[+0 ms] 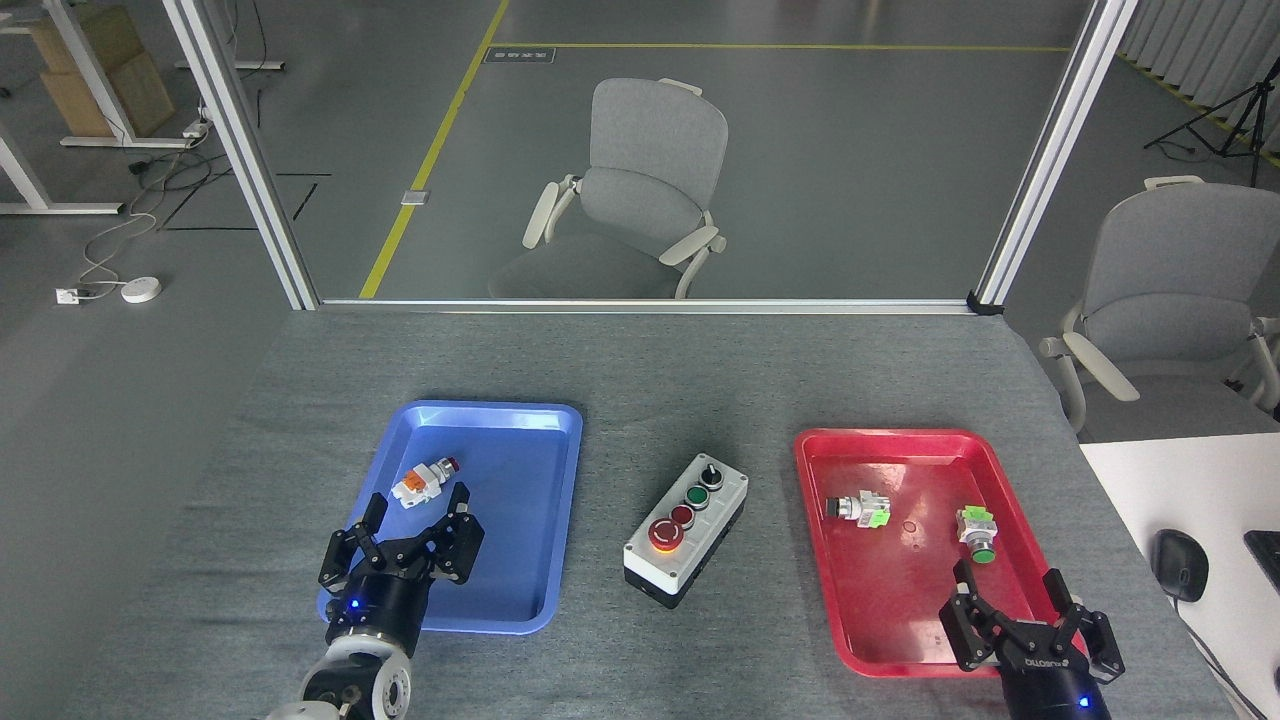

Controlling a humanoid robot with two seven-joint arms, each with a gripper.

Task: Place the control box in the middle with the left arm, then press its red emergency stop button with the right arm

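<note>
The control box [688, 540], light grey on top with a black base, lies on the grey table between the two trays, angled toward the far right. Along its top run a black knob, a green button, a small red button and the large red emergency stop button [666, 534] at its near end. My left gripper [416, 504] hangs open over the near left part of the blue tray, well left of the box. My right gripper [1007, 579] stands open over the near right corner of the red tray, far right of the box. Neither holds anything.
The blue tray [520, 560] holds one small push-button part [424, 480]. The red tray [880, 600] holds two small push-button parts [859, 508] [976, 532]. A white desk with a black mouse [1179, 564] adjoins the table on the right. Grey chairs [640, 190] stand beyond the far edge.
</note>
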